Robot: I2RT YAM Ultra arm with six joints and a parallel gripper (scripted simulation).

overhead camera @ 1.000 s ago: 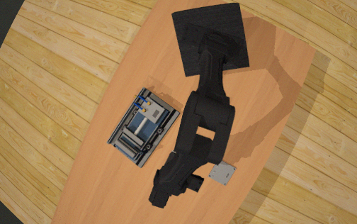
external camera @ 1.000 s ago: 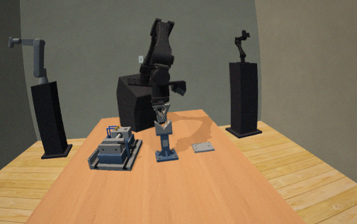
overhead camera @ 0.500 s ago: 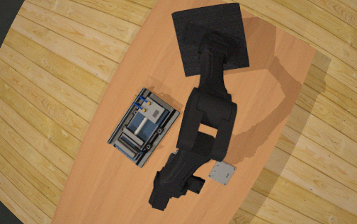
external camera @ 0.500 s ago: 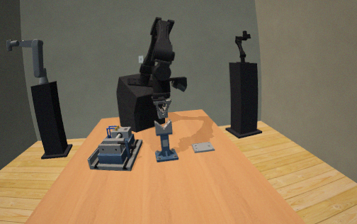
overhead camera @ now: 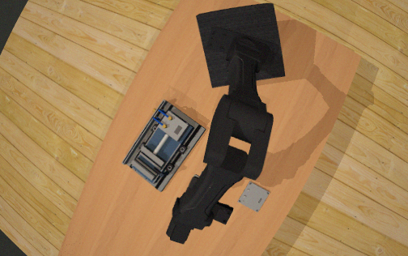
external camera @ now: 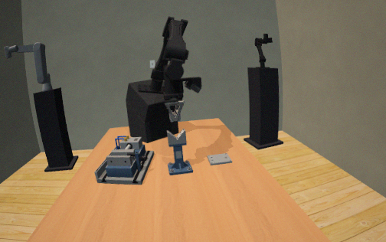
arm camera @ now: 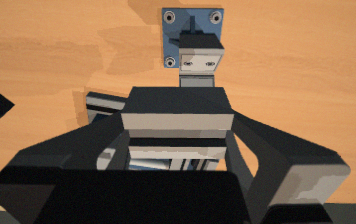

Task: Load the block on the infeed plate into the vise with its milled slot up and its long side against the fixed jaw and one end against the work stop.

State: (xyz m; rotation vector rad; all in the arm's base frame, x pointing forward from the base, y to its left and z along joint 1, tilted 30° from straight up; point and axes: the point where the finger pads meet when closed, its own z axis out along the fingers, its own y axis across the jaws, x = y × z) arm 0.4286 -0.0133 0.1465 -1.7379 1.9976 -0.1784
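My gripper is shut on the part, a grey block held crosswise between the dark fingers. It hangs in the air a little above the V-block, a grey V-shaped cradle on a blue post and base. I cannot tell which way the part's slot faces. The vise stands to the left on the table, jaws open, with its air cylinder at the back end. In the overhead view the arm hides the gripper, the part and the V-block.
The bare grey infeed plate lies flat to the right of the V-block. The arm's black base block stands at the table's far end. Two black pedestals, each with a small robot arm on top, are on the floor beside the table.
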